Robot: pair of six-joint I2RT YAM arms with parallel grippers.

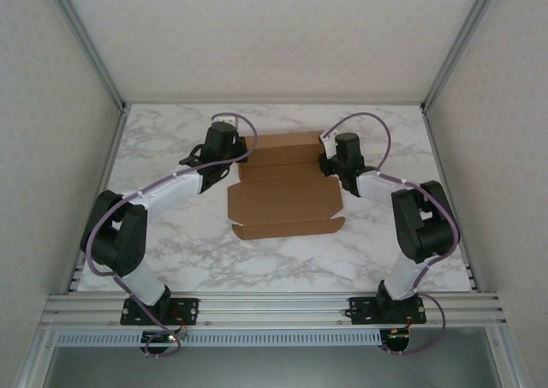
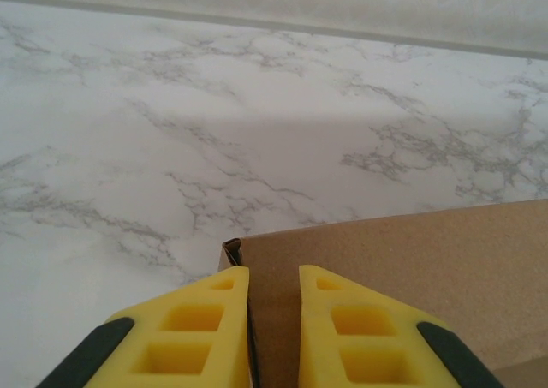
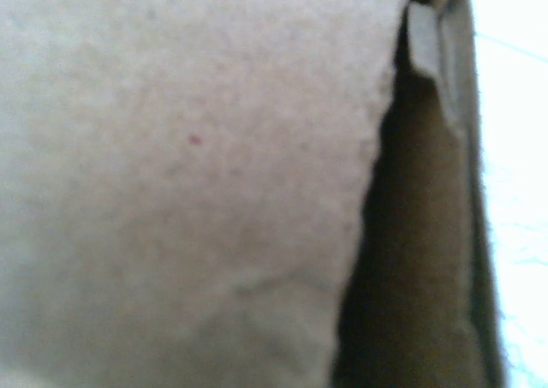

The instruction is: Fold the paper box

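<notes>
Fingers [image 2: 197, 319] of the left gripper [image 2: 274, 272] are yellow and stand close together in the left wrist view, leaving a narrow slot. The upright corner edge of a raised brown panel sits in that slot, so the left gripper appears to pinch the cardboard. In the top view this arm reaches to the far left corner of the paper box [image 1: 287, 201]. The paper box lies in the middle of the marble-patterned table [image 1: 282, 264], between the two arms. Its panels and fold lines run with their long sides left to right across the table. The narrow end flap points toward the arm bases and the partly raised section lies on the far side. The near panels lie flat. The exact shape of the far section is hard to read from above, because both wrists cover its corners. The right gripper [image 1: 327, 161] meets the far right edge of the paper box. Its fingers are hidden under the wrist, so whether they are spread or pressed together cannot be told. The right wrist view is blurred cardboard at very close range, with a dark gap between two panels. Its inside cannot be made out.
</notes>
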